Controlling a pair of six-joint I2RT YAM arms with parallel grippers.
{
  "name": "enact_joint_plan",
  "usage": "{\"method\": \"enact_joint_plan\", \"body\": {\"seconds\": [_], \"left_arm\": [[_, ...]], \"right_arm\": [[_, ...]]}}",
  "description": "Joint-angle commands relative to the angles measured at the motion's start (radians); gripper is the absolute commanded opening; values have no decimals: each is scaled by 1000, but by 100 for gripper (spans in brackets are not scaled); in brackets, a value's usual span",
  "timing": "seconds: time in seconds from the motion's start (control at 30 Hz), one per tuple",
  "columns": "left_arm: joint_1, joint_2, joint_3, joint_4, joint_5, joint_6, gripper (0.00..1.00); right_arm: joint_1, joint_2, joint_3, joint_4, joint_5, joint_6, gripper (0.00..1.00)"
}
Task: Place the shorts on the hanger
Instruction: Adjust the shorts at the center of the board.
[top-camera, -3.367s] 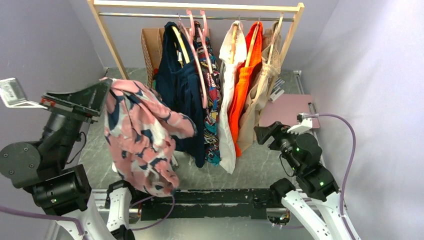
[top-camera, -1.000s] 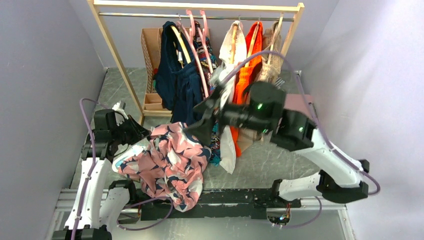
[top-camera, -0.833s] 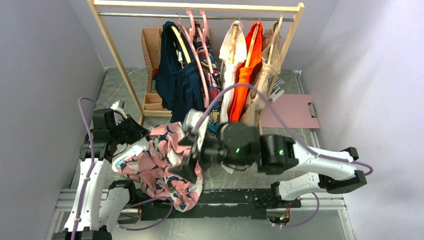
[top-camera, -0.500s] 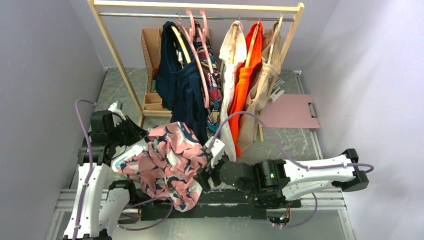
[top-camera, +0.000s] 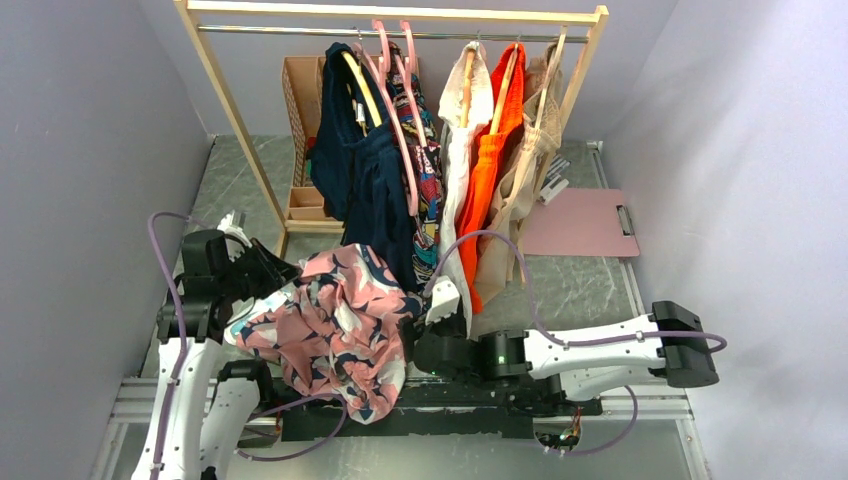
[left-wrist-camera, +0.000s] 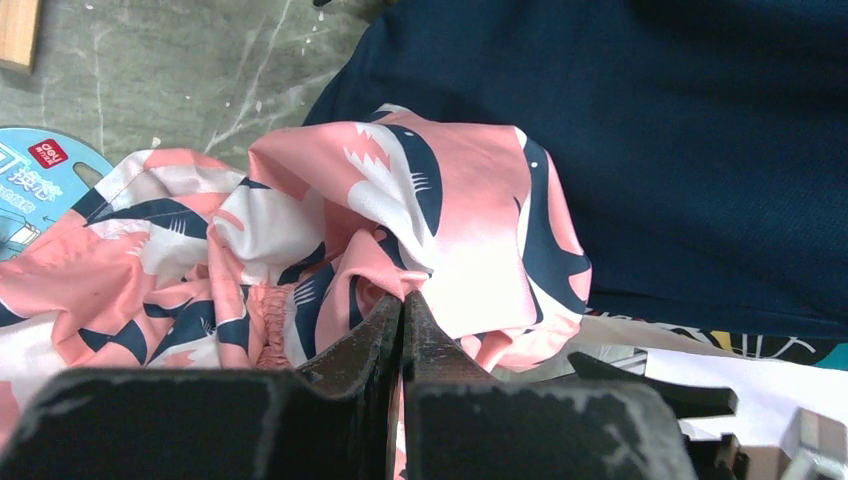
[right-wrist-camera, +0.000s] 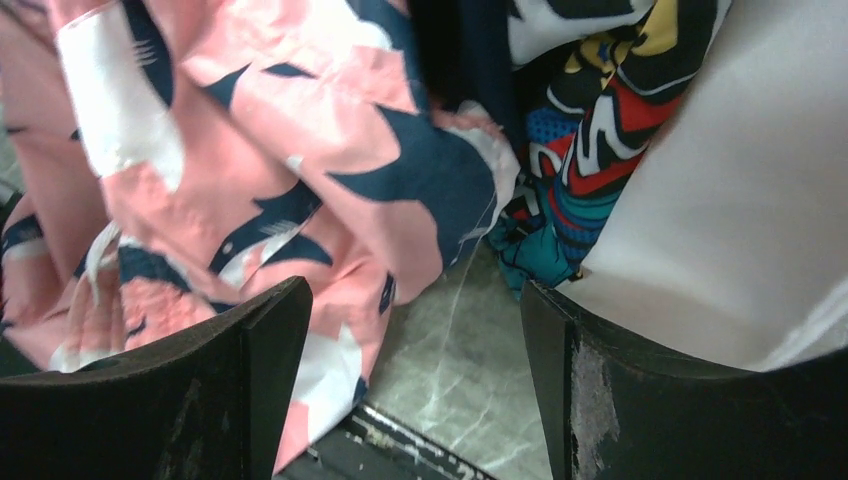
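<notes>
My left gripper (left-wrist-camera: 402, 312) is clenched on a fold of the shorts (left-wrist-camera: 450, 220). They bunch in front of my fingertips and drape low at the near left of the table (top-camera: 590, 285). My right gripper (right-wrist-camera: 415, 380) sits low just beside them, jaws spread wide with nothing between. The pink cloth is by one finger (right-wrist-camera: 230, 390) and a white garment (right-wrist-camera: 720, 220) by the other. Behind the shorts hang a navy garment (top-camera: 365, 190) and a multicolour garment (top-camera: 428, 170). Farthest back, the hanger (top-camera: 399, 130) hooks over the rail (top-camera: 280, 31) among those clothes, apart from the shorts.
</notes>
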Motion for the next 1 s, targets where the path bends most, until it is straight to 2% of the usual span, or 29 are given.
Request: {"method": "enact_joint_plan", "body": {"seconds": [0.0, 0.1, 0.23, 0.3, 0.33, 0.47, 0.6, 0.73, 0.83, 0.97], "left_arm": [[-9, -17, 44, -7, 26, -31, 7], [-10, -17, 74, -17, 32, -35, 7], [-17, -16, 105, -32, 34, -34, 7], [-21, -20, 120, -41, 26, -33, 7], [-22, -24, 131, -46, 24, -35, 7], [-30, -33, 184, -67, 31, -51, 7], [-30, -55, 282, -55, 53, -98, 7], [-30, -60, 406, -36, 42, -130, 7], [-30, -55, 451, 9, 46, -156, 7], [-30, -53, 423, 119, 84, -211, 7]], "right_arm": [[-76, 43, -35, 201, -27, -26, 81], [-148, 108, -23, 225, -78, -26, 77], [-164, 179, 0, 270, -121, -60, 60], [-162, 202, 20, 259, -135, -63, 48], [-156, 202, 30, 251, -140, -64, 37], [-79, 89, 69, 194, -102, -125, 3], [49, -91, 165, 146, -131, -275, 0], [144, -200, 308, 26, -182, -339, 0], [175, -253, 404, -4, -283, -374, 0], [178, -278, 500, 27, -438, -431, 0]]}}
